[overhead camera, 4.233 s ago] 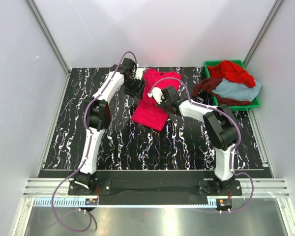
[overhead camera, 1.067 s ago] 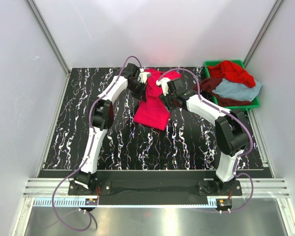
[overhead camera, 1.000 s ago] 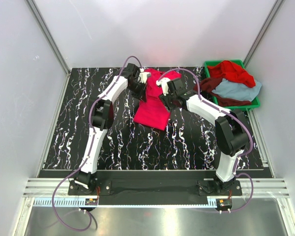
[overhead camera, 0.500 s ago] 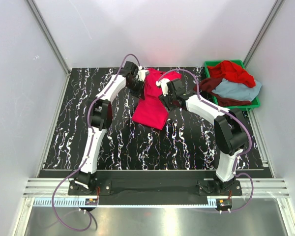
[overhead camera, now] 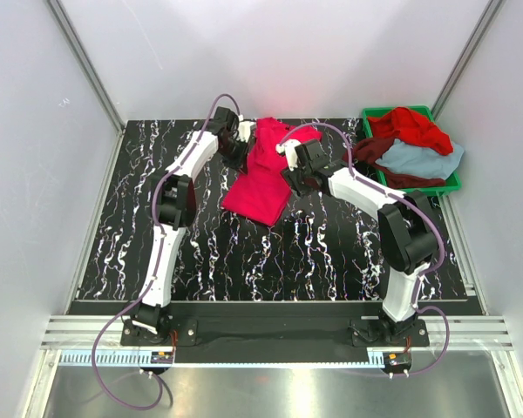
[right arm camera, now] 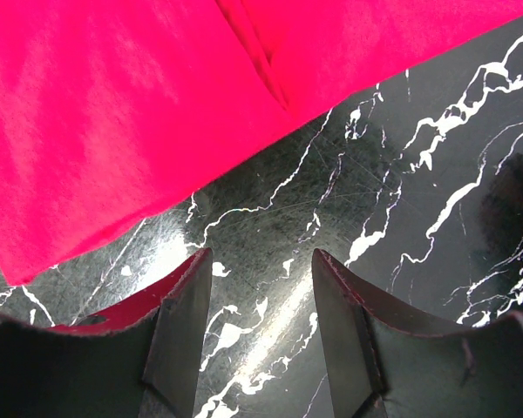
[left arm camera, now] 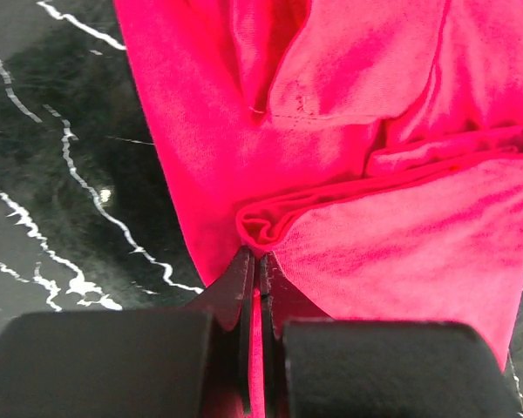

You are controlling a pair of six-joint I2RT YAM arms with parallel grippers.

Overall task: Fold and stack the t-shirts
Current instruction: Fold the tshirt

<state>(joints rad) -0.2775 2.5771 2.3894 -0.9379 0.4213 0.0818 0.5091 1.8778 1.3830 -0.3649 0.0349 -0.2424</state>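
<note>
A crimson-pink t-shirt [overhead camera: 254,187] lies partly folded on the black marbled table [overhead camera: 157,218], running from the far middle down toward the centre. My left gripper [overhead camera: 242,144] sits at its upper left edge. In the left wrist view this gripper [left arm camera: 257,261] is shut on a bunched fold of the pink t-shirt [left arm camera: 366,235]. My right gripper [overhead camera: 289,174] hovers by the shirt's right edge. In the right wrist view it [right arm camera: 261,261] is open over bare table, with the pink t-shirt [right arm camera: 113,113] just beyond its fingertips.
A green bin [overhead camera: 369,113] stands at the far right. It holds a bright red t-shirt [overhead camera: 410,124], a dark maroon one [overhead camera: 366,155] spilling over the left rim, and a light blue-grey one [overhead camera: 418,159]. White walls close in the table's sides and back.
My left gripper has drawn the pink t-shirt to the left, and the shirt's near end has slid left with it. The right gripper has risen a little and opened partway.
</note>
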